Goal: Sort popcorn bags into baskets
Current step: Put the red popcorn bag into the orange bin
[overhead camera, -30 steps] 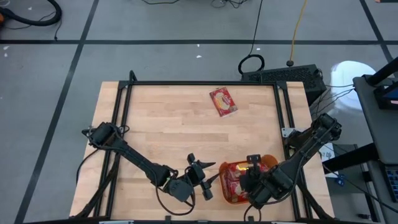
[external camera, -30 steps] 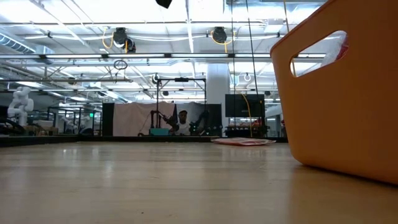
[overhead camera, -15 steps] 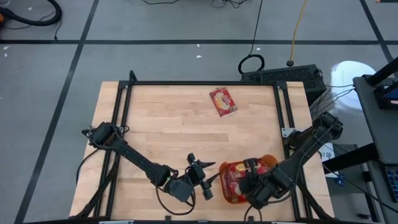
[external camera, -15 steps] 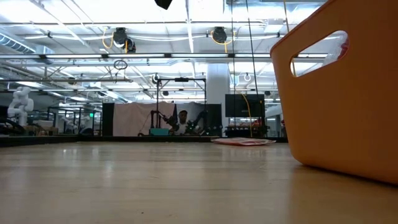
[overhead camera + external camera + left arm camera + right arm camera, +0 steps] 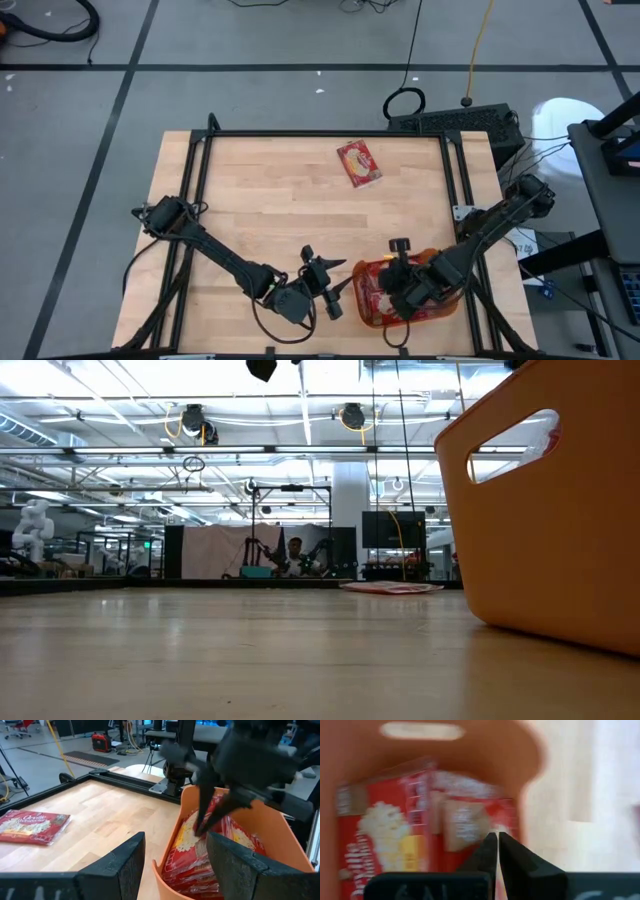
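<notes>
Since the earlier frame, the right gripper [image 5: 399,247] has sunk a little and swung toward the far rim of the orange basket [image 5: 438,309], and its fingers have come together; in the right wrist view they meet with nothing between them. Red popcorn bags [image 5: 200,860] lie stacked inside the basket, and one more popcorn bag [image 5: 359,163] lies flat on the table, well apart from the basket, toward the far edge. The left gripper [image 5: 333,291] waits just beside the basket on its left side, with its fingers apart and empty.

I judge that the step in hand is to leave the basket. To do it well, the right gripper should rise straight up clear of the rim before it travels, so that it drags neither the basket nor the top bag. Then it should open before it comes down on the lone bag.
</notes>
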Available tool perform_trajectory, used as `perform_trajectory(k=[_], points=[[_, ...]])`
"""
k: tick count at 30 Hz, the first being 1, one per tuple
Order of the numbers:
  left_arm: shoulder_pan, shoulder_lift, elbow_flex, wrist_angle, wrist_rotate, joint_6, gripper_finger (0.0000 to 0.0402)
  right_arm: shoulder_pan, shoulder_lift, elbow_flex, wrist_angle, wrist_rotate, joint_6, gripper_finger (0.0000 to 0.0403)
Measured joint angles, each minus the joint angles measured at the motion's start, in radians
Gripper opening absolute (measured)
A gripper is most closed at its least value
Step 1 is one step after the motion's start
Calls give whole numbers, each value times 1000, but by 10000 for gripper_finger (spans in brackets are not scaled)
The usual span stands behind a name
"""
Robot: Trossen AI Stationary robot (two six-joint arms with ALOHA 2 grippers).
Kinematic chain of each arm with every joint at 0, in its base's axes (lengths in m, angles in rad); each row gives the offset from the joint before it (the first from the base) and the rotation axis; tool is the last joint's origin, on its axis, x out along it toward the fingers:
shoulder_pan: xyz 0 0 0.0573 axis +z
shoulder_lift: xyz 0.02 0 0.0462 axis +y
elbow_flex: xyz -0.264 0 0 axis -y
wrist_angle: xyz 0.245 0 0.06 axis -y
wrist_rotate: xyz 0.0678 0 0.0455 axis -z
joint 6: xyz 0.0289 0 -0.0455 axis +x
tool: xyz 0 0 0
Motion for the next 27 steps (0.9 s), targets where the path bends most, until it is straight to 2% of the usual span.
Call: perform_trajectory(k=[5,12,21,27], points=[[3,0,0,-3,0,7,214,-10,-1,-77,167,-109,-65,1],[6,0,0,-5,0,18,214,-10,-57,-83,187,-117,-122,1],[26,0,0,-129,-17,10,214,-116,-247,-83,185,-53,-230,1],[81,0,0,-278,-28,-95,214,-238,-359,-157,190,166,-296,2]])
